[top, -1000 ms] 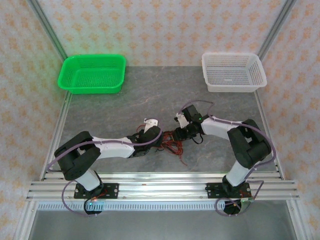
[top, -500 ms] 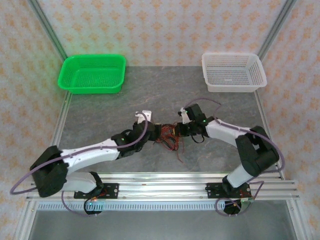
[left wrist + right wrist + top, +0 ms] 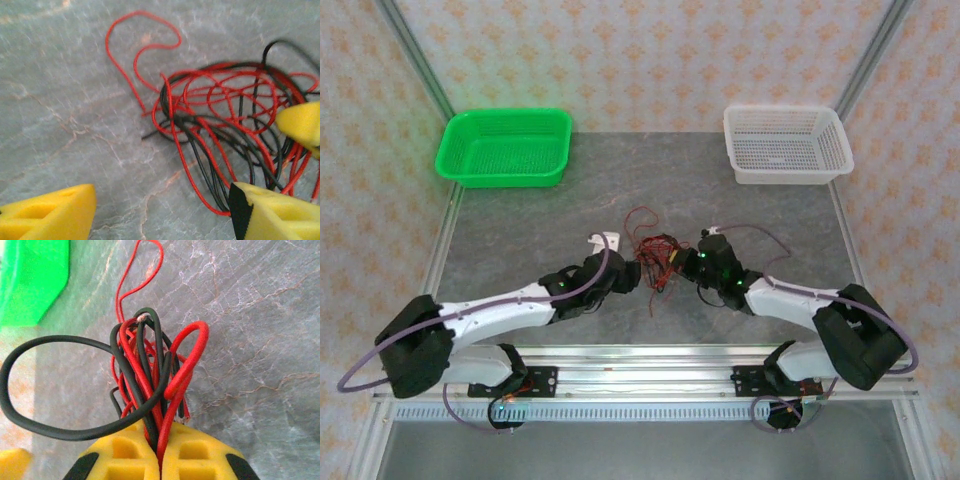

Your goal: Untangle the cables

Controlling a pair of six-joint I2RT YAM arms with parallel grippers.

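The cables (image 3: 655, 252) are a tangle of thin red and black wires in the middle of the grey table. In the right wrist view my right gripper (image 3: 160, 442) is shut on a bundle of red and black cables (image 3: 150, 365) that fans out from between its yellow fingers. It sits at the tangle's right side (image 3: 688, 263). My left gripper (image 3: 628, 273) is at the tangle's left side. In the left wrist view it (image 3: 162, 207) stands open over the table, and the cables (image 3: 220, 110) lie ahead, with one red loop by the tip of its right finger (image 3: 275, 215).
A green basket (image 3: 500, 172) stands at the back left and a white basket (image 3: 790, 170) at the back right. An aluminium rail (image 3: 640, 375) carrying both arm bases runs along the near edge. Bare table lies between the tangle and the baskets.
My right gripper has shut on the cables and lifted a little. The left arm rose a little at the tangle and its jaws opened wider. The tangle shifted and a red loop now reaches farther back.
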